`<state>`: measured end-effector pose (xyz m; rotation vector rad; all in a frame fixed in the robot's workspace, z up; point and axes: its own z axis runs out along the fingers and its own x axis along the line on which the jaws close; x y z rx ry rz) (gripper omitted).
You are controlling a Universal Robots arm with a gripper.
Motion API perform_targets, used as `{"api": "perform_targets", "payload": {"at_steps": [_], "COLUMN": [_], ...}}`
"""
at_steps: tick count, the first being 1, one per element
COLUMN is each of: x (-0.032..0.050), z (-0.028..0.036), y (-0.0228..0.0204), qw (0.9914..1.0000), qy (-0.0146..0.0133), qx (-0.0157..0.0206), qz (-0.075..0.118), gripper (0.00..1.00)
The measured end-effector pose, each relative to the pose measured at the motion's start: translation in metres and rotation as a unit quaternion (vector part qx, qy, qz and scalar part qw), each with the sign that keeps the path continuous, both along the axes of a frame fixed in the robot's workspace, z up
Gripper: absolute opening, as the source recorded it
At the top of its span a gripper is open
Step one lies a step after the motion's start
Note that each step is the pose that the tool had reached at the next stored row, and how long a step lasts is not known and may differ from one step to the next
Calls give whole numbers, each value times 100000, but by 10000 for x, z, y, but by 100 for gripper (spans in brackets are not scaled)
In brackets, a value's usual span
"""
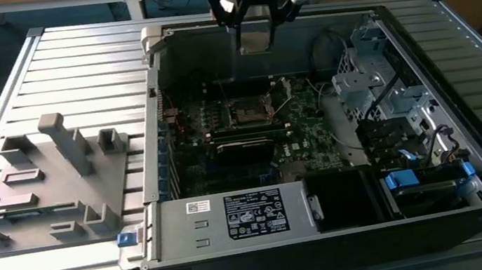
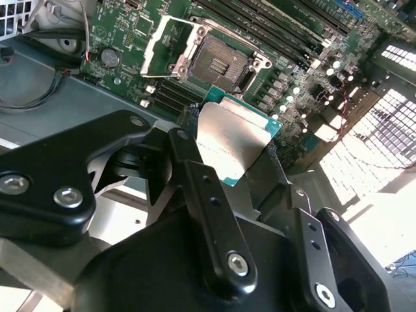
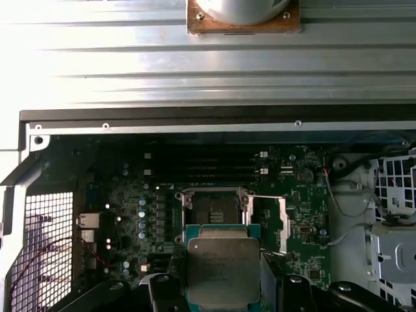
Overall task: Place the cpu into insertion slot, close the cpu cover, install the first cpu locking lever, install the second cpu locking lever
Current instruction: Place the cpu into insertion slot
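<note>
One black-and-white label (image 1: 255,214) is sitting on the grey box at the near end of the case (image 1: 334,258) in the exterior view; its print is too small to make out. The cpu (image 3: 223,270) is showing faint print on its silvery face in the first wrist view, and that is also unreadable.

The exterior view is taking in the whole open case lying on the slatted surface (image 1: 70,67), with a grey fixture (image 1: 49,183) at the exterior view's left. The wrist views are giving the close detail. The slot (image 2: 218,65) is lying bare and dark-centred on the green board, and the cover (image 2: 149,47) is standing swung open beside it.

The claw (image 2: 231,162) is clamped on the cpu (image 2: 231,140), with black fingers (image 2: 192,172) pressing its opposite edges. The arm is reaching in from above with the claw (image 1: 253,38) pointing down near the case's far wall. It is holding the cpu in the air, above the board and apart from the slot (image 1: 248,113).
</note>
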<state>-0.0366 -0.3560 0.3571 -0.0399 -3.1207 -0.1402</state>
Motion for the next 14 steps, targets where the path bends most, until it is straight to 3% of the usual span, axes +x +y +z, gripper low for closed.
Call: {"api": "perform_targets", "payload": {"at_steps": [14], "x": [0], "z": [-32], "y": [0], "qw": [100000], "qy": [-26], "qx": [1], "qz": [-2], "gripper": [54]}}
